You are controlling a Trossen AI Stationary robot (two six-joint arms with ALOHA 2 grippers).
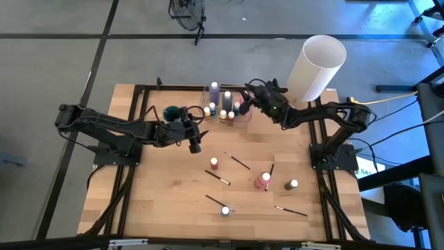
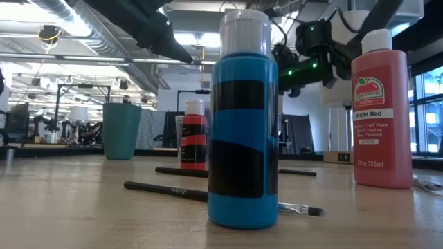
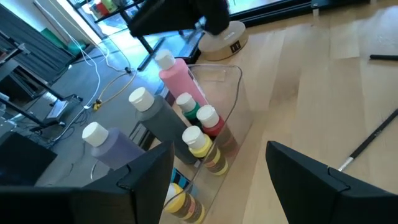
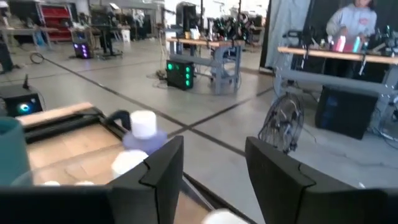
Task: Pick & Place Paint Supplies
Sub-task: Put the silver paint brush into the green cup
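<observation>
Right end effector [image 1: 244, 99] hangs above the clear container [image 1: 225, 111] of bottles, fingers apart, holding nothing; left end effector [image 1: 195, 142] waits wide nearby. Loose paint bottles [image 1: 263, 180] and brushes [image 1: 237, 161] lie on the desk [image 1: 159, 194]. Lift straight clear, then approach 1 bottle from above.

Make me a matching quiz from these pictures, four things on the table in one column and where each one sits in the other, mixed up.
Things:
1. teal cup
2. large white cylinder
3. pink bottle
4. lilac bottle

Places:
A. inside the clear container
B. far right corner of the table
C. out on the open wood, among the paintbrushes
D. beside the left gripper, left of the container

Pairs: 1-D, 2-B, 3-C, 4-A
</observation>
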